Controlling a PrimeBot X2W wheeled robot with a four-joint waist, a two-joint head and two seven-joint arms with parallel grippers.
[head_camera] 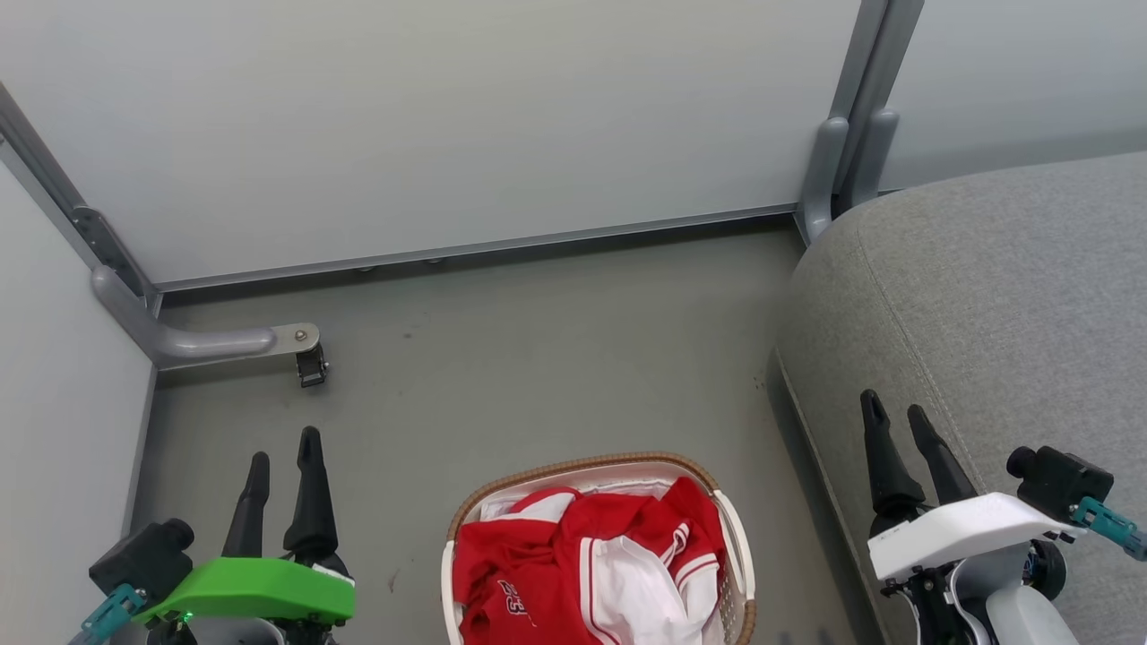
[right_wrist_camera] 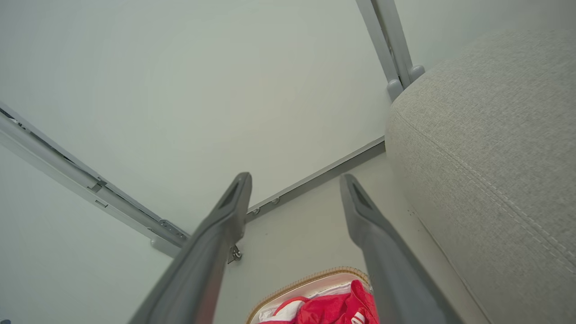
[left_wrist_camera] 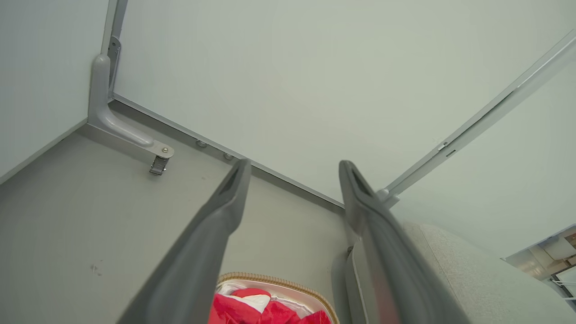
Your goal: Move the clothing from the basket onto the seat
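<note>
Red clothing with white trim and a "23" fills the white basket with a brown woven rim, on the floor at the bottom centre of the head view. The grey seat rises at the right. My left gripper hangs open left of the basket, nothing between its fingers. My right gripper is open in front of the seat's edge, right of the basket. The left wrist view shows the clothing and basket rim below my open gripper. The right wrist view shows the clothing, the seat and my open gripper.
Pale partition panels close off the back and left. A grey metal foot with a latch juts onto the floor at the left, and another post stands by the seat's corner. Grey floor lies beyond the basket.
</note>
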